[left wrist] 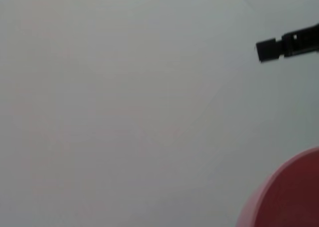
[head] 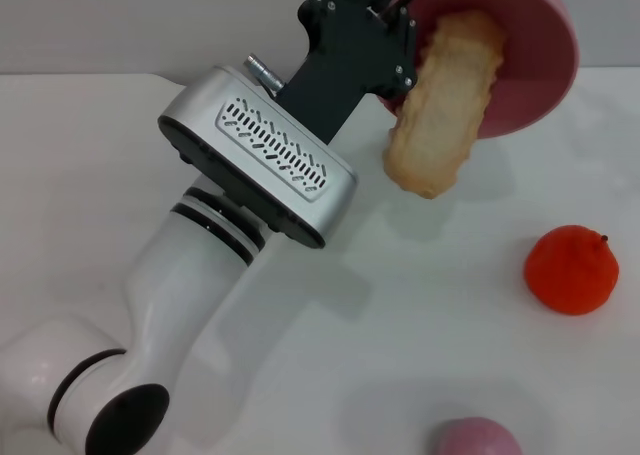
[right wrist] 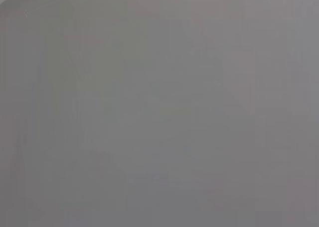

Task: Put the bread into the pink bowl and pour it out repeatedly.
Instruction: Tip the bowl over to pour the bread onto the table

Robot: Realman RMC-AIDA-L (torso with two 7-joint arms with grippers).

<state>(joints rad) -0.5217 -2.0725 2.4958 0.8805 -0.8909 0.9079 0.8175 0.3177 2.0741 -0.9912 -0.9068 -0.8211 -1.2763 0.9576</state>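
- Head view shows the bread (head: 445, 105) sliding out of the tipped pink bowl (head: 535, 70), pale golden side with bumpy, browner edges facing the camera, its lower end hanging past the rim above the white table (head: 420, 305).
- Upper end of the loaf lies against the bowl's inner wall; nothing else is in the bowl.
- Left gripper (head: 385, 25) holds the bowl at its rim, lifted and turned on its side; its fingers pinch the rim, though the tips themselves are hidden by the mount and the bowl.
- Judged from this, the pouring step is under way; the loaf is close to dropping free.
- Next move likely calls for a little more tilt, then setting the bowl upright and picking the loaf up again.
- Orange fruit (head: 571, 270) sits on the table well apart from the bowl, and a small pink rounded thing (head: 477, 437) lies at the near edge.
- Right gripper is not in view.
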